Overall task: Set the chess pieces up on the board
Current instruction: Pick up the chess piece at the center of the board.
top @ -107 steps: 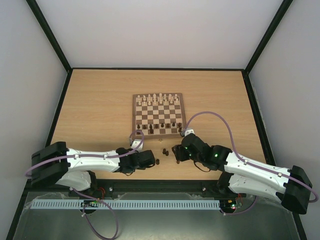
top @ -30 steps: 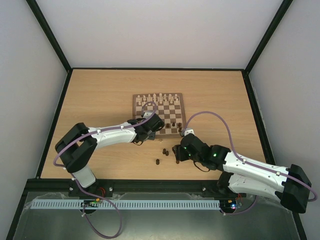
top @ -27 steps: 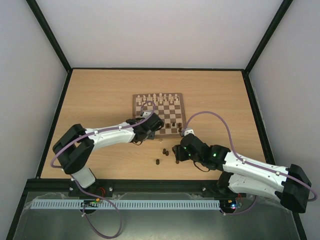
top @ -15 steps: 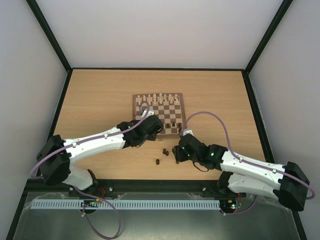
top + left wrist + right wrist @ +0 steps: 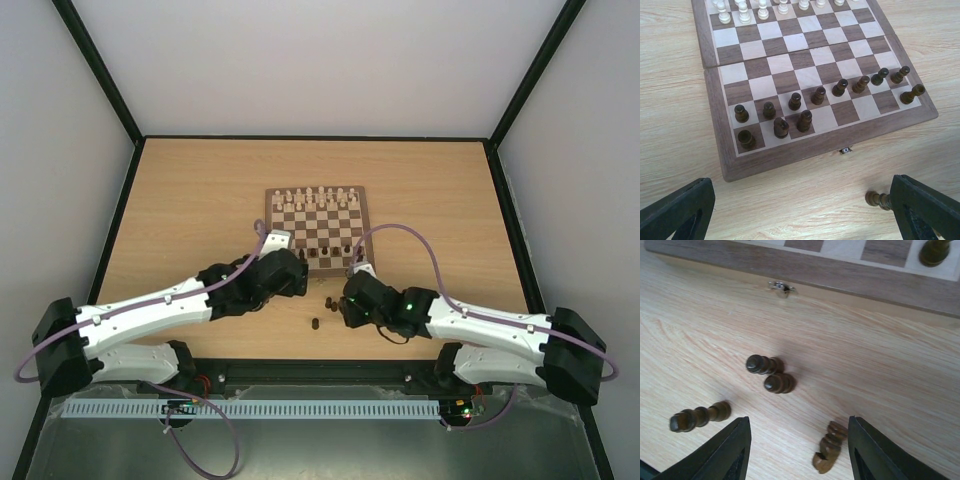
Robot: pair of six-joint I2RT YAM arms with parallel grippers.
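The board [image 5: 272, 228] lies mid-table, its near edge [image 5: 805, 152] just ahead of my left gripper [image 5: 800, 220]. Several dark chess pieces [image 5: 818, 95] stand in its two nearest rows. My left gripper [image 5: 293, 282] hangs open over bare table with nothing between its fingers; one dark piece [image 5: 877, 199] lies beside its right finger [image 5: 925, 210]. My right gripper [image 5: 797, 455] is open low over the table by the loose pieces [image 5: 329, 301]. A dark piece [image 5: 830, 454] lies on its side between the fingers, untouched. Two more pieces [image 5: 770, 374] stand ahead of it, and another [image 5: 699, 416] lies at the left.
Cream-white chessmen [image 5: 318, 196] fill the board's far rows. One dark piece [image 5: 314, 323] sits on the table close to the near edge, between the two arms. A small metal clasp [image 5: 781, 287] sticks out of the board's near side.
My left arm has drawn back from the board to the table in front of it, and its gripper has opened wide. My right gripper has crept left over the loose pieces and narrowed slightly.
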